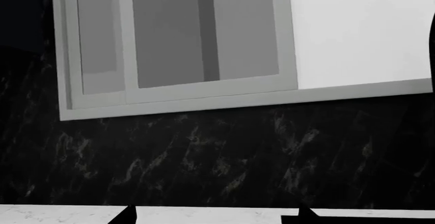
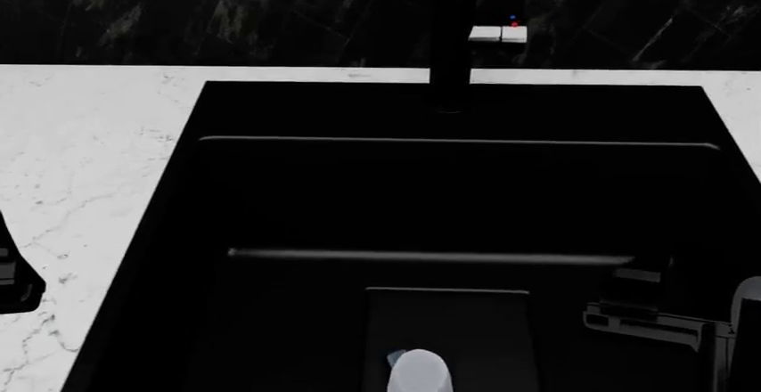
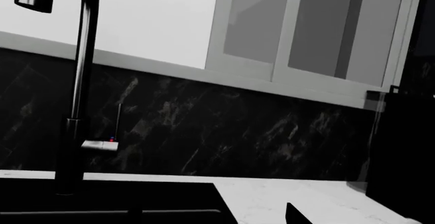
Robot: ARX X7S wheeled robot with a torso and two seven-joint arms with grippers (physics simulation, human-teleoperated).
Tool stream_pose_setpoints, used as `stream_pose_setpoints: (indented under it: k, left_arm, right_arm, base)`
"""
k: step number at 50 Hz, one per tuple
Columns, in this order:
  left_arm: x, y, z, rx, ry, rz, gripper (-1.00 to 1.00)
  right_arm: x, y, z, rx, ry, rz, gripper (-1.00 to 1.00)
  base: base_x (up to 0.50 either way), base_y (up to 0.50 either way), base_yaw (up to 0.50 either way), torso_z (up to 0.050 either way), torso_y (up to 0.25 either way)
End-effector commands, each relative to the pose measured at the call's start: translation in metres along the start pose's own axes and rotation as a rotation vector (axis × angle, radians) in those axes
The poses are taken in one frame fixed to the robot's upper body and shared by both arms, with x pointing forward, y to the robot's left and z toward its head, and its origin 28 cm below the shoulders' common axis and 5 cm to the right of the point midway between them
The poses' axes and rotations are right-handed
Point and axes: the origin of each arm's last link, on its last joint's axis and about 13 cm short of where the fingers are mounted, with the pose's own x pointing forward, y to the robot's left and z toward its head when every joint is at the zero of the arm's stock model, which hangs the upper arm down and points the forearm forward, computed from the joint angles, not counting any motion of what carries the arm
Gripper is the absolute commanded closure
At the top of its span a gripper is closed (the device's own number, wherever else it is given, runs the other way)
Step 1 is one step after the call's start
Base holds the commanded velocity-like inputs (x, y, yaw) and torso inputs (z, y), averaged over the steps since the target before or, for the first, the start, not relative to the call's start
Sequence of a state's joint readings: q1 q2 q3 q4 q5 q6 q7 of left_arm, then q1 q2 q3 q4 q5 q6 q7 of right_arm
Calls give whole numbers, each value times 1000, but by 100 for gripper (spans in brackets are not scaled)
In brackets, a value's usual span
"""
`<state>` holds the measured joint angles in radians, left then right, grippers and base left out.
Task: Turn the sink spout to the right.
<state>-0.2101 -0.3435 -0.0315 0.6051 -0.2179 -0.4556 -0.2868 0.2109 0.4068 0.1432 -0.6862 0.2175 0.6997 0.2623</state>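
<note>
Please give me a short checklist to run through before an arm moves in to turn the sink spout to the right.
1. Sink spout located, upright on its post: ok.
2. Lever beside the post, apart from the spout: ok.
3. Right gripper at the spout: not ok, low over the basin.
4. Left gripper clear of the spout: ok.
5. Right gripper open: cannot tell.
6. Spout's present direction: cannot tell.

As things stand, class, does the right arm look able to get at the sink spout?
Probably yes. The right gripper sits low over the black basin, and nothing stands between it and the sink spout rising at the back rim. It would have to rise and move forward. Its jaws cannot be judged.
</note>
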Motion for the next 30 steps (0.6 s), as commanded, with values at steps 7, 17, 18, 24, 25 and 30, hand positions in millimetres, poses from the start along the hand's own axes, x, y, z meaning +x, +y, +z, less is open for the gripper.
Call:
stream_pose_setpoints:
  k: [7,17,18,24,25,30]
  left_arm:
    - [-1,-1,-2,-4,3,-3,-100]
    - [-1,-1,-2,-8,4,-1,-100]
    - [-1,-1,-2,-6,5,0,-100]
    - [-1,-1,-2,-6,4,-1,-100]
    - [-1,-1,-3,-8,5,-2,-100]
    - [-1,-1,-2,-20,7,-1,-100]
  right_arm:
    - [0,1,-2,-3,3,7,-100]
    - [0,2,-4,-13,15,2,-100]
    - [0,2,-4,-11,15,2,-100]
    - [0,2,-4,-16,17,-1,-100]
    - [-1,2,-4,-12,19,3,-100]
    - [-1,2,-4,-15,19,6,-100]
  base:
    - [80,-30,0,0,0]
    - [184,-44,0,0,0]
    - [152,0,0,0,0]
    - [156,0,0,0,2]
    - [117,0,0,0,0]
    - [115,0,0,0,0]
